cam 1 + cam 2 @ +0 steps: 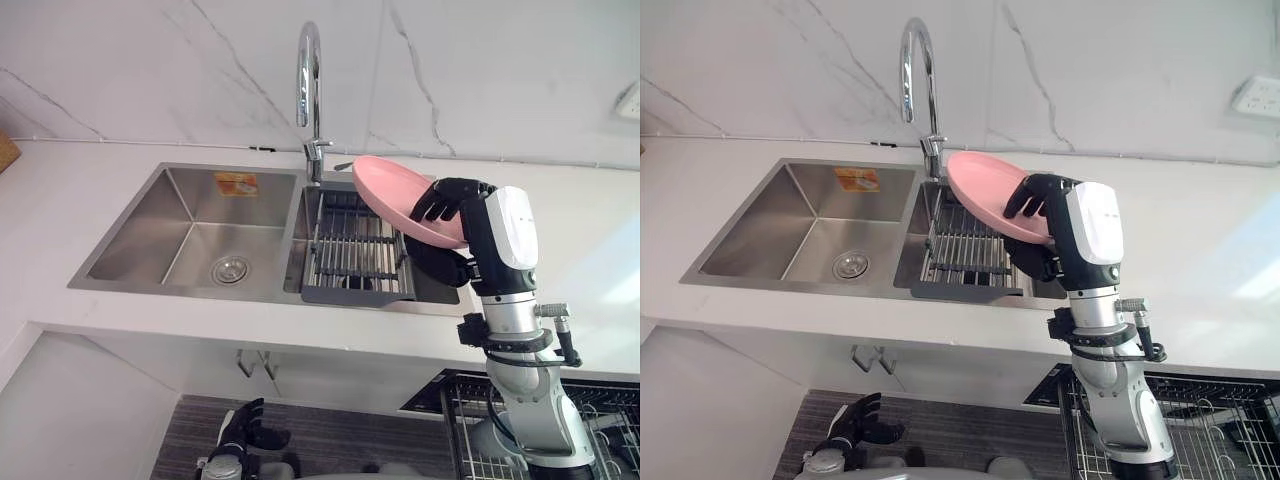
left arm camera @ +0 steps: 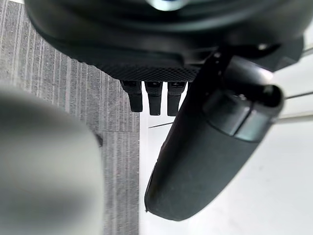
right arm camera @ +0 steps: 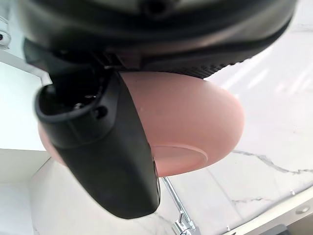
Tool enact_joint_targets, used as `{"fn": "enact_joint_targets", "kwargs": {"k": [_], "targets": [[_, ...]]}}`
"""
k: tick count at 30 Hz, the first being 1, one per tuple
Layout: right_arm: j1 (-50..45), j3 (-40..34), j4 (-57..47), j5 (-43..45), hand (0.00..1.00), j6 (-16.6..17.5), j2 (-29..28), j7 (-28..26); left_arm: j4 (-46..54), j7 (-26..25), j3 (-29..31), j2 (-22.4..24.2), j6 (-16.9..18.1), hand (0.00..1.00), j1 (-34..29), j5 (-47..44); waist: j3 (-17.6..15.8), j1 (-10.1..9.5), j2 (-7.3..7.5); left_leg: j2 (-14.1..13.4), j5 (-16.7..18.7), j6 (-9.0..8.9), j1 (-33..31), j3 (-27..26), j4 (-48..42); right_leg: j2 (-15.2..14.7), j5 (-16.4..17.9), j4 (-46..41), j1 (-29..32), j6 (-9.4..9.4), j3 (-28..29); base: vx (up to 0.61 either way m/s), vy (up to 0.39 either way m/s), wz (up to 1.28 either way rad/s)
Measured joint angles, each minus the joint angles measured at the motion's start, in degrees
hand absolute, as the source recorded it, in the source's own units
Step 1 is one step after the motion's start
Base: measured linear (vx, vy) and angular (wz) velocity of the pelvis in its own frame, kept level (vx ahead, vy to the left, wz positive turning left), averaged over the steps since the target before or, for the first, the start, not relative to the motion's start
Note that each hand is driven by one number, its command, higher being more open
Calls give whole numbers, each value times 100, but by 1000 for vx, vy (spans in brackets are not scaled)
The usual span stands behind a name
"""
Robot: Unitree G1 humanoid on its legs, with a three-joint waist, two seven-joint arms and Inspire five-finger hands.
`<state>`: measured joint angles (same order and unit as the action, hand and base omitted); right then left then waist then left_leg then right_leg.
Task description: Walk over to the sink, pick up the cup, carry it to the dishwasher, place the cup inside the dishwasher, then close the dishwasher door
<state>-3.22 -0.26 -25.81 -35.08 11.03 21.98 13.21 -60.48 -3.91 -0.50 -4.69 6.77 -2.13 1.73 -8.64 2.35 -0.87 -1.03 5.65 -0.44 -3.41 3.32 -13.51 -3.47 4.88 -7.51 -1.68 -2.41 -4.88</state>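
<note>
A pink bowl [image 1: 392,193] is tilted in the air over the right basin of the steel sink [image 1: 180,288], above a dark wire rack [image 1: 350,250]. My right hand [image 1: 452,205] is shut on the bowl's right rim, fingers curled over its edge and thumb under it. In the right wrist view the thumb [image 3: 107,147] lies against the bowl's pink underside [image 3: 195,122]. No cup shows in the sink. My left hand [image 1: 245,430] hangs low near the floor, fingers relaxed and holding nothing.
A tall chrome faucet [image 1: 310,90] rises just behind the bowl. The white counter [image 1: 590,260] runs around the sink under a marble wall. An open dishwasher's wire basket [image 1: 1230,420] shows at the lower right, below the counter edge.
</note>
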Motion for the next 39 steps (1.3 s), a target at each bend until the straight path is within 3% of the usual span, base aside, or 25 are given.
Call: {"fn": "enact_joint_targets", "kwargs": {"k": [4, 8, 9, 10, 11, 12, 15, 17, 18, 21, 26, 33, 39], "targets": [[-32, -7, -3, -14, 30, -5, 24, 27, -7, -5, 0, -6, 2, 90, 4, 24, -40, 86, -7, 19, 163, 32, -66, -347, -51, 13, -54, -161, 340, -102, 549, -51, 78, -67], [13, 16, 79, -378, 30, -104, 20, 52, 13, -121, 15, -5, 97, 90, 6, 31, -85, 11, 17, -25, 252, 190, -142, -1102, -160, 97, -399, -134, 778, -226, 1360, -41, 109, -111], [53, 37, 125, -480, 30, -152, 19, 54, 16, -121, 22, -14, 115, 90, 8, 30, -97, 14, 32, -48, 301, 228, -188, -1242, -262, 92, -480, -139, 898, -212, 1349, -79, 124, -132], [90, 66, 181, -534, 30, -193, 13, 55, 34, -125, 38, -30, 121, 90, 19, 31, -132, 4, 74, -80, 325, 268, -185, -1431, -304, 43, -475, -115, 960, -130, 1217, -96, 85, -110], [116, 69, 230, -596, 30, -219, 23, 58, -6, -140, 43, -28, 120, 90, 73, 55, -201, 27, 32, -175, 308, 322, -182, -1622, -293, -26, -384, -254, 985, 97, 879, -117, 51, -104], [98, 91, 306, -697, 30, -271, 6, 64, -45, -145, 63, -7, 111, 90, 96, 54, -266, 41, 41, -255, 328, 345, -105, -1820, -250, -223, -218, -935, 1116, 211, 314, -105, 53, -78], [31, 113, 364, -890, 30, -269, 6, 62, -36, -209, 55, -78, 102, 90, 132, 57, -247, 18, 134, -314, 373, 338, -44, -2096, -171, -466, 304, -1528, 904, 137, -163, -53, 18, -54], [-12, 131, 388, -991, 30, -201, -31, 62, -10, -221, 55, -99, 100, 90, 130, 64, -209, 11, 220, -296, 405, 257, -39, -2224, -173, -488, 464, -950, 564, -22, -213, -36, -127, -45], [-96, 131, 433, -1017, 30, -189, -82, 67, -21, -234, 55, -94, 93, 90, 119, 89, -188, 20, 179, -361, 381, 165, -23, -2259, -159, -401, 346, -553, 416, -185, -202, -6, -153, -33], [-623, 37, 552, -1044, 30, -290, -173, 75, -7, -229, 34, -54, 93, 90, 60, 176, -84, 18, 152, -506, 266, 0, 121, -2290, -10, -147, 86, -39, 163, -74, -126, 57, -107, -26], [-1248, -324, 568, -1124, 30, -401, -330, 113, -13, -231, -1, -43, 94, 90, -28, 277, -28, 100, 153, -477, 122, -138, 614, -2252, 393, -45, -7, 210, -211, -46, 80, 67, -58, -30], [-1788, -833, 571, -1112, 30, -473, -564, 208, -40, -238, -127, -43, 93, 90, -112, 282, 101, 228, 136, -332, -31, -101, 807, -2174, 747, -117, -55, 430, -360, -120, 68, 12, 10, 4], [-1797, -1411, 956, -936, 30, -559, -671, 459, -94, -234, -216, 16, 94, 90, -163, 281, 211, 306, -12, -190, -115, -19, 818, -2127, 964, -205, -107, 493, -297, -184, 60, -22, 24, 2]]}}
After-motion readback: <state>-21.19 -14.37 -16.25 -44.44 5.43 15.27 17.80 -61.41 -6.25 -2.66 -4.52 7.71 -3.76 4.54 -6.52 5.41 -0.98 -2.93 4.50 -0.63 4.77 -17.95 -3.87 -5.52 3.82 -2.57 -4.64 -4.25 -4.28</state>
